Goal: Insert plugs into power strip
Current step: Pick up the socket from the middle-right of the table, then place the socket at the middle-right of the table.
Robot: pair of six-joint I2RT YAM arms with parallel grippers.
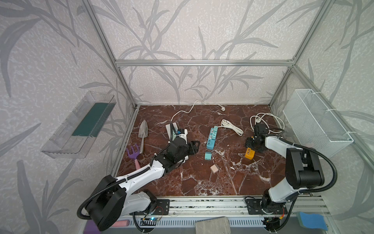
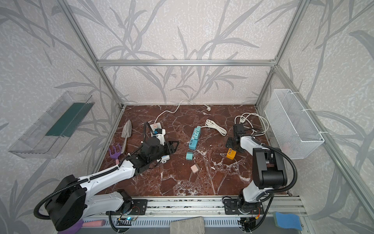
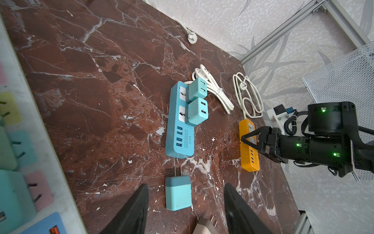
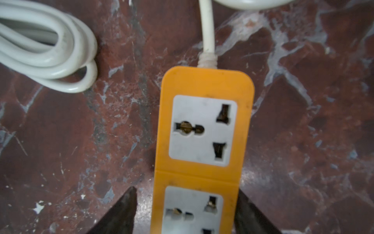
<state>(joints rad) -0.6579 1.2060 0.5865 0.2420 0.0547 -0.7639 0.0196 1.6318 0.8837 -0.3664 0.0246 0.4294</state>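
**A:** Top views?
**B:** In both top views the left gripper [image 1: 194,146] hangs left of centre over the worktop [image 1: 202,182], jaws apart and holding nothing. The loose teal plug [image 1: 208,156] lies near it on the side toward the right edge, just in front of the blue power strip [image 1: 210,139]. The pink plug [image 1: 214,168] lies nearer the front edge, apart from both. The right gripper [image 1: 252,143] sits over the orange power strip [image 1: 249,154] by the right edge.
**A:** Left wrist?
**B:** The loose teal plug [image 3: 178,192] is on its side, prongs toward the blue power strip. It lies ahead of the spread fingers [image 3: 131,210], untouched. Two teal plugs [image 3: 197,112] are seated in that strip.
**A:** Right wrist?
**B:** The jaws are parted and straddle the orange power strip [image 4: 202,85]. There is a gap on one side. The other finger is at the strip's edge; contact cannot be told.
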